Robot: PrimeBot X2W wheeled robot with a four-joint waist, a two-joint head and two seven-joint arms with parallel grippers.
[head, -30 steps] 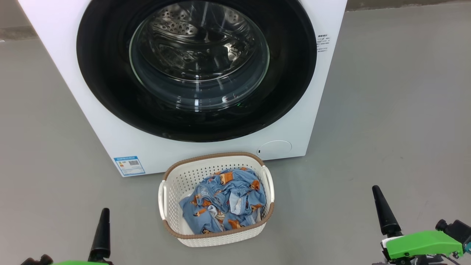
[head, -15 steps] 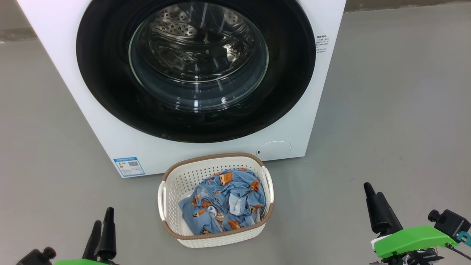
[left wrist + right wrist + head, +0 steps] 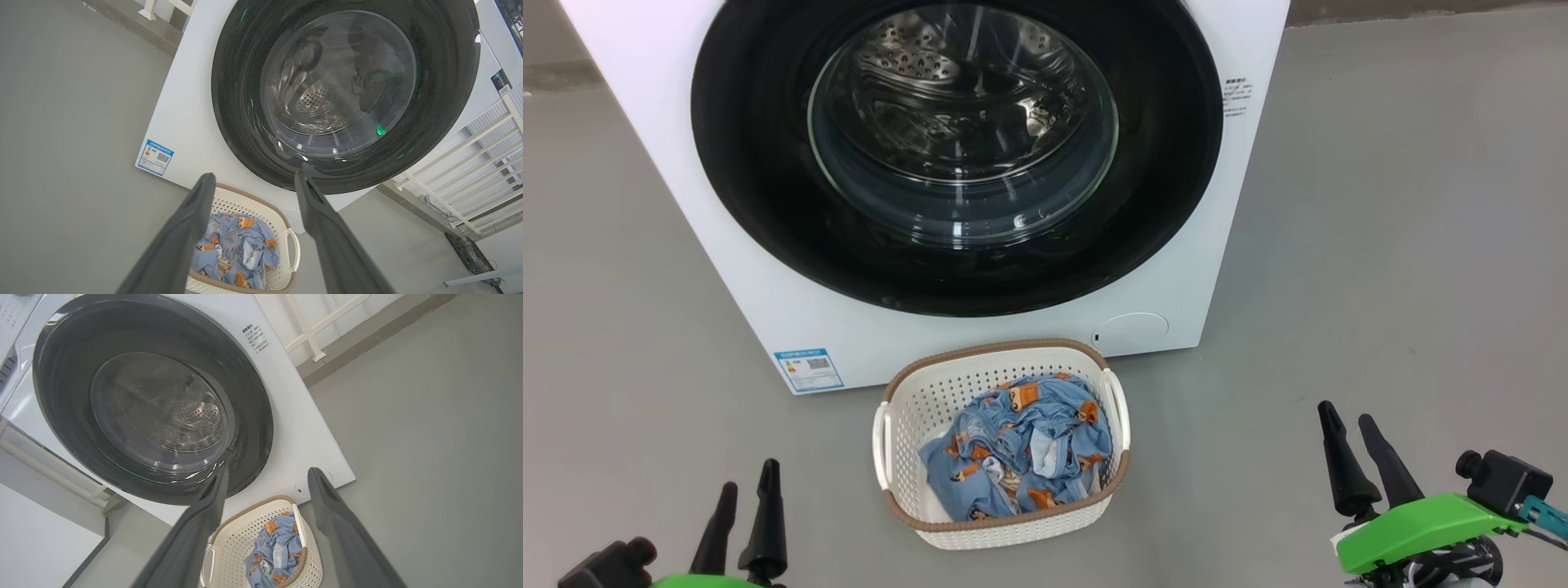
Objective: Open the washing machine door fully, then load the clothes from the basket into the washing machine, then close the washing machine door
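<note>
Left gripper point(image 3: 748, 480) and right gripper point(image 3: 1345, 414) are hovering released at the basket's point(image 3: 1005, 347) nine and three o'clock, washing machine door point(image 3: 752, 163) sitting closed.

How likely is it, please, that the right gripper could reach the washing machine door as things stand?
Probably yes: the right gripper stands open to the right of the basket, and only grey floor lies between it and the shut washing machine door.
</note>
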